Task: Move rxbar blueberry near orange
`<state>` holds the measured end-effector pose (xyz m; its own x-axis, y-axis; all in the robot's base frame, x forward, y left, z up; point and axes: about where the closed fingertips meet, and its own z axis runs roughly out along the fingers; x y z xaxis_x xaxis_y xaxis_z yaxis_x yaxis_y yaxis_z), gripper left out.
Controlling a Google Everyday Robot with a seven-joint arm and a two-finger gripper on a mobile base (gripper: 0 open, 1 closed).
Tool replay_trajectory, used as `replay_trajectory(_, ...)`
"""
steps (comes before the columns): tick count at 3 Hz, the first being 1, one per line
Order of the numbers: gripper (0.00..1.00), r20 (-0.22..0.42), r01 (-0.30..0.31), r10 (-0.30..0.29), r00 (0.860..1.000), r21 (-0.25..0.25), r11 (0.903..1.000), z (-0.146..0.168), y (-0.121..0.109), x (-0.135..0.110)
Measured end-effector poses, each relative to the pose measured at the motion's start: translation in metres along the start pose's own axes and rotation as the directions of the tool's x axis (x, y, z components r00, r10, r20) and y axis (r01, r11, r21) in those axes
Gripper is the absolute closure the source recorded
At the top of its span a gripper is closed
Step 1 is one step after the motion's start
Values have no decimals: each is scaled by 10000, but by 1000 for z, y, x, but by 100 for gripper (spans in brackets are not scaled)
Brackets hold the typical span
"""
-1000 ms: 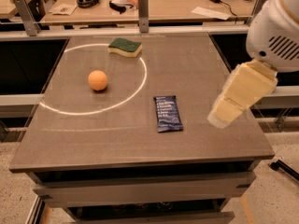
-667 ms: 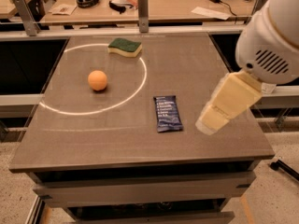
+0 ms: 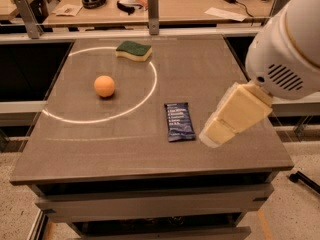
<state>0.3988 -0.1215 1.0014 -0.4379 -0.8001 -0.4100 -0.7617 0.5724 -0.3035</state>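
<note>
The rxbar blueberry [image 3: 179,121], a flat dark navy wrapper with white text, lies on the grey table [image 3: 100,144] right of centre, its long side running front to back. The orange [image 3: 104,86] sits to its left and farther back, inside a thin white circle marked on the table. My gripper [image 3: 216,133], cream-coloured below the big white arm housing [image 3: 287,54], hangs just right of the bar near its front end, above the table and holding nothing.
A yellow sponge with a green top [image 3: 134,50] lies at the back of the circle. A metal rail with posts [image 3: 153,6] borders the table's far edge; a cluttered bench stands behind it. The table's front and right edges drop to the floor.
My gripper and arm have moved left and toward the front, closing in on the right side of the bar. The bar, orange and sponge have not moved.
</note>
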Motion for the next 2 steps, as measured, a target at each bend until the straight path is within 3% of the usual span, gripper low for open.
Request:
replay_trajectory(1,0,9,-13,13,10000,89,10000,-3,2,-3)
replay_trajectory(2,0,-283,-556,561,9980,175,9983,8,4,-3)
